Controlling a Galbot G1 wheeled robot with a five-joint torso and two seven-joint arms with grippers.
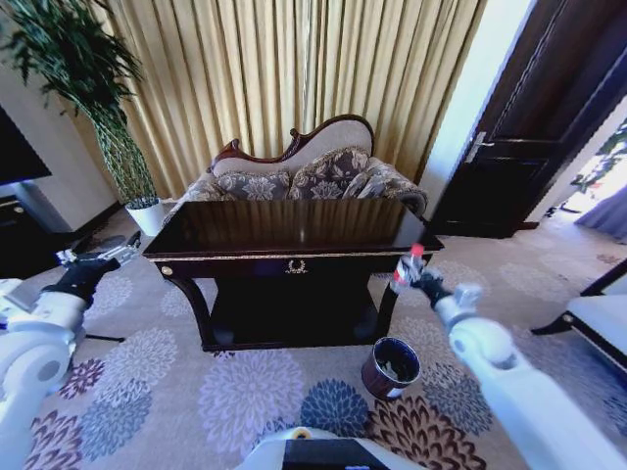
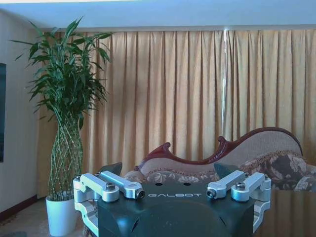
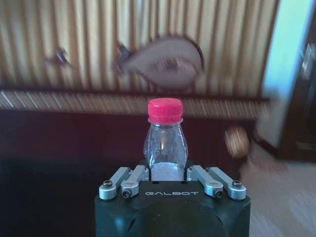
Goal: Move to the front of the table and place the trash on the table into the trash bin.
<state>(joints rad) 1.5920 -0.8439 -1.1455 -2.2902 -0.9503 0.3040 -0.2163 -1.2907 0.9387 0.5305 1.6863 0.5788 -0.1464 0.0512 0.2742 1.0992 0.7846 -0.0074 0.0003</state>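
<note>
White rounded arm shells, dark gripper bodies lettered GALBOT, silver screwed finger links, perhaps black wrists.

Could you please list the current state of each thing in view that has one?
Clear plastic water bottle with red cap: capped, upright, held off the table.
Right gripper: shut on the bottle.
Left gripper: open, holding nothing.
Round dark maroon trash bin: upright, open-topped, on the carpet.
Dark wooden door: open.

Gold curtains (image 1: 294,69) behind a sofa (image 1: 313,174) (floral carpet (image 1: 245,392) below).
</note>
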